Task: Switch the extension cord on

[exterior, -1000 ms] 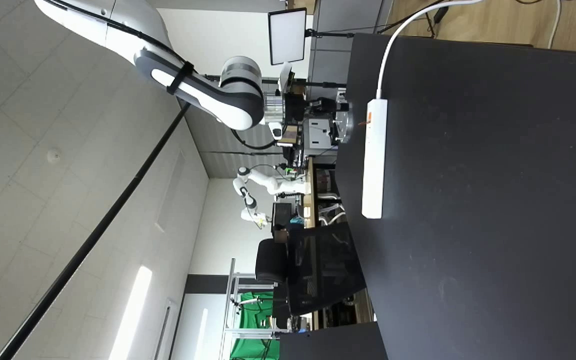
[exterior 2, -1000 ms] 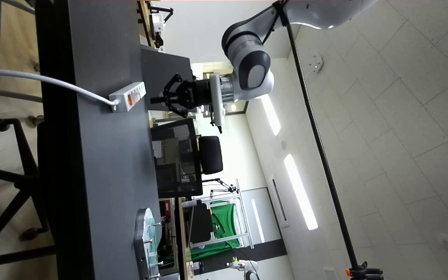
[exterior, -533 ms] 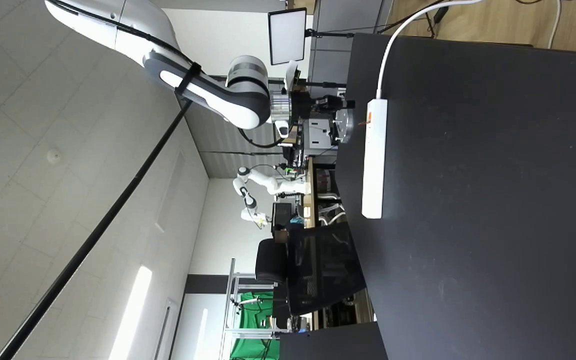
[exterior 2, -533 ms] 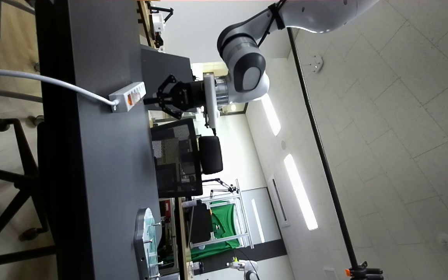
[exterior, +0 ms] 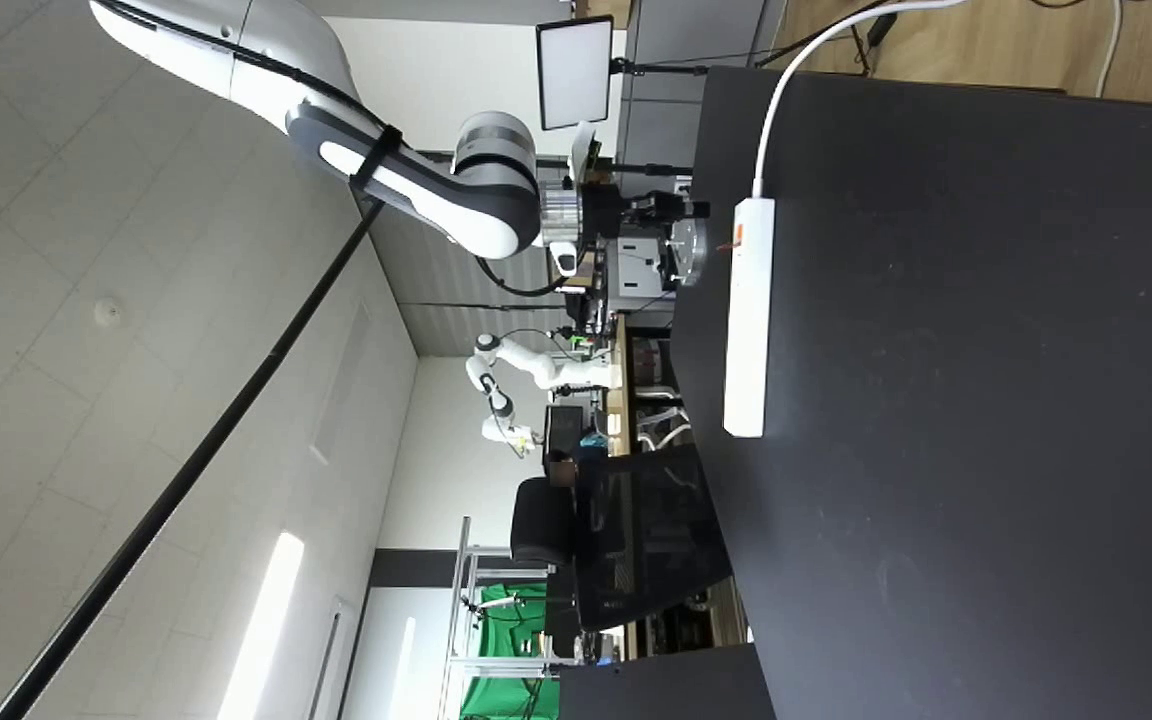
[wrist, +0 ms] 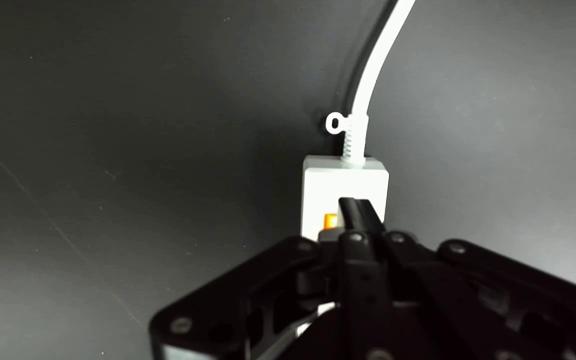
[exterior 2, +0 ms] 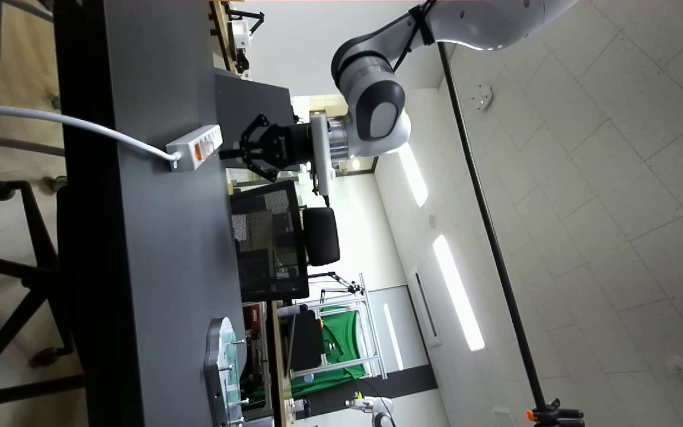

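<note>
The extension cord, a white power strip, lies on the dark table in both exterior views [exterior: 749,330] [exterior 2: 182,155] and in the wrist view [wrist: 343,184]. Its white cable [wrist: 375,60] leaves one end. An orange switch [exterior 2: 198,152] is on the top face near the cable end. It also shows in the wrist view [wrist: 330,220], partly covered by the fingers. My gripper is shut with its fingertips together in the wrist view [wrist: 355,204] and empty. In both exterior views [exterior: 703,209] [exterior 2: 223,154] the fingertips hover above the cable end, apart from the strip.
Both exterior views stand turned on their side. The dark table [exterior: 986,400] carries the strip. A round plate with a clear top and metal studs [exterior 2: 223,367] sits on the table. A black mesh chair [exterior 2: 267,240] stands behind the table. A black pole [exterior: 196,455] crosses the view.
Over the first half second my gripper came down toward the table and the strip's cable end. Since then nothing has visibly moved. The strip has stayed in place.
</note>
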Tool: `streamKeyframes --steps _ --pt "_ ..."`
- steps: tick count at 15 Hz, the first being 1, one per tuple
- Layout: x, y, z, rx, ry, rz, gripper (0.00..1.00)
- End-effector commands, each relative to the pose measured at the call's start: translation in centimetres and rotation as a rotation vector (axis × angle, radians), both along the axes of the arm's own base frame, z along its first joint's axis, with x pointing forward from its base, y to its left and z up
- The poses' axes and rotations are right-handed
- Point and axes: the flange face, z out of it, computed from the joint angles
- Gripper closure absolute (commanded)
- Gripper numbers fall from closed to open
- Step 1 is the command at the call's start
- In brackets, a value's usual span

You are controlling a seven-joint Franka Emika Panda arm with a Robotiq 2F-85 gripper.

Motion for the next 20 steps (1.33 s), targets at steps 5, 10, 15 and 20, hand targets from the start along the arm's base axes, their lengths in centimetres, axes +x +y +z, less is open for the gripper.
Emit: streamKeyframes --steps 5,10,15,20 --pt "0.9 0.5 -0.9 -0.014 -0.015 0.005 1.0" --pt "1.7 1.0 -2.2 -0.013 -0.033 0.019 1.0" --pt "2.4 1.3 -3.2 -0.01 -0.06 0.029 1.0" --pt "2.7 1.1 -3.9 0.008 -0.086 0.017 1.0"
